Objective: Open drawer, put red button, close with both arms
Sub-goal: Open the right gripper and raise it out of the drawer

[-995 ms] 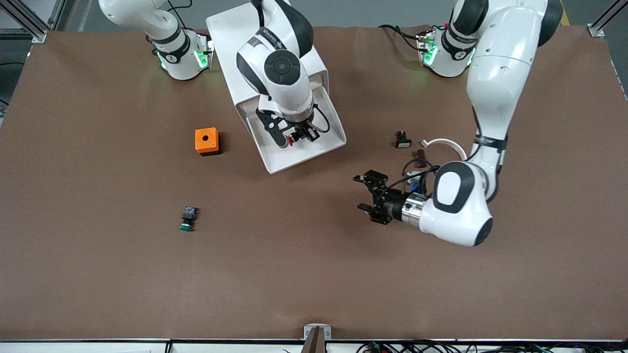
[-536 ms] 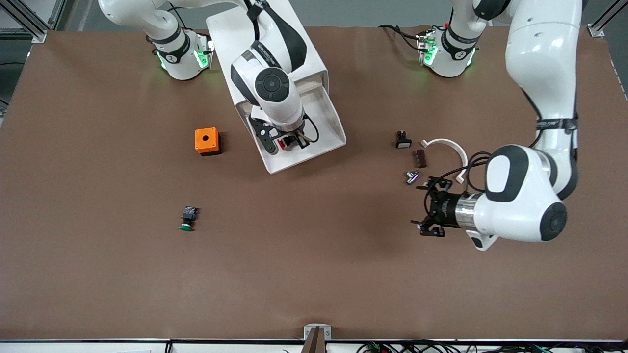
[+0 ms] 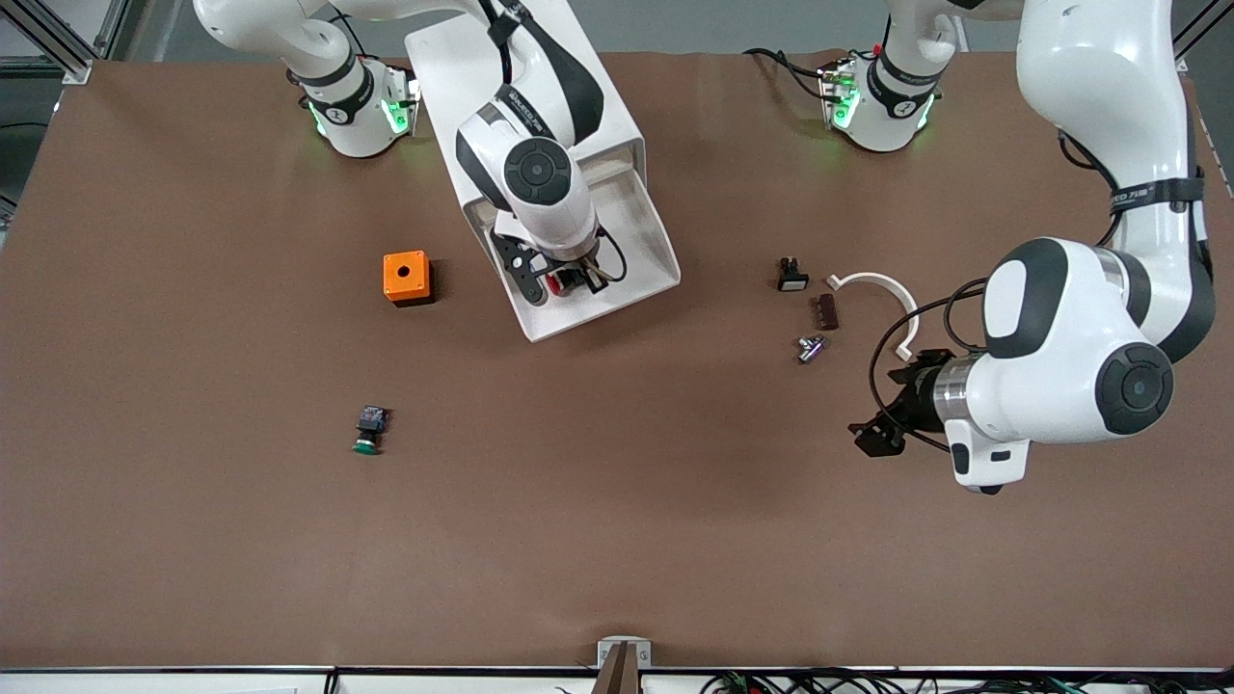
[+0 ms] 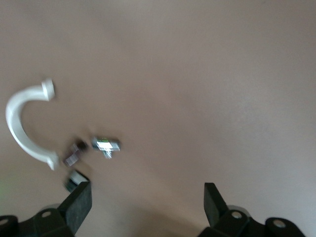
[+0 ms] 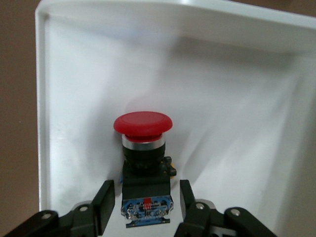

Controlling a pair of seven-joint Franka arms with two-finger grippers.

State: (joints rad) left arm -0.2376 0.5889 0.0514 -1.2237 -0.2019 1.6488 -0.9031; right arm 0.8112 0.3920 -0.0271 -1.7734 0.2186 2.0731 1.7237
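Note:
The red button lies on the floor of the open white drawer, its red cap pointing toward one of the drawer's side walls. My right gripper is down inside the drawer, open. Its fingers stand on either side of the button's black-blue body with a gap on each side. My left gripper hangs open and empty over bare table toward the left arm's end.
An orange box with a hole and a green-capped switch sit toward the right arm's end. A white curved clip, a small black switch, a brown piece and a metal piece lie by the left gripper.
The right gripper has lowered the red button into the drawer and let go of it. The left arm has swung away from the drawer toward its own end of the table.

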